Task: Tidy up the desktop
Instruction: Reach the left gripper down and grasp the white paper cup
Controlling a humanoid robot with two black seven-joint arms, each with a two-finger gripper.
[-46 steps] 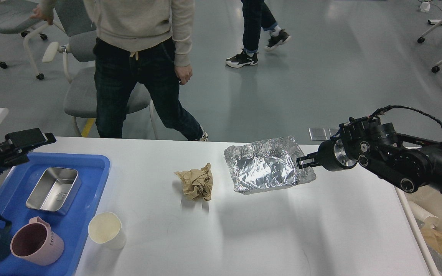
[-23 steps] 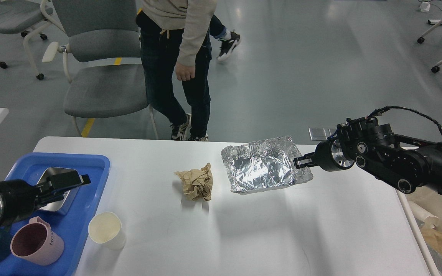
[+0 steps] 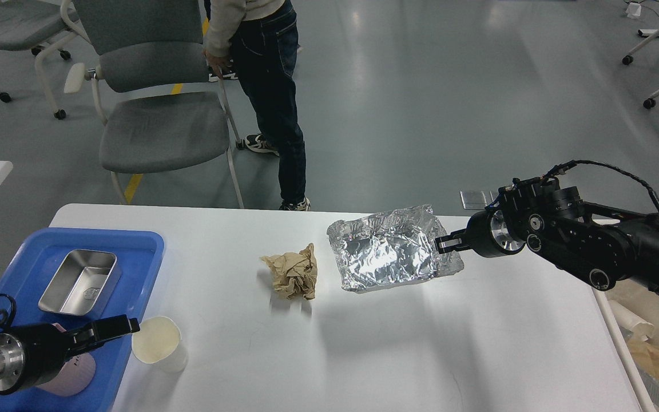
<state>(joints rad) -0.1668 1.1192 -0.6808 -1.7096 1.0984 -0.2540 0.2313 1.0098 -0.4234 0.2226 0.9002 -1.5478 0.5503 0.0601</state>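
Observation:
The white desktop holds a crumpled brown paper ball in the middle and a crinkled foil sheet right of it. My right gripper is at the foil's right edge and looks shut on it. A cream paper cup stands upright near the front left, just off the blue tray. My left gripper points right over the tray's front, its tip just left of the cup. Its fingers look like one dark piece, so open or shut does not show.
The blue tray holds a steel box and a pink mug mostly hidden by my left arm. A grey chair and a standing person are behind the table. A bin with brown paper sits below the right edge.
My left arm swung from the tray's far side down to its front, beside the cup. My right gripper and the foil shifted slightly left. The person moved right and now stands beside the chair.

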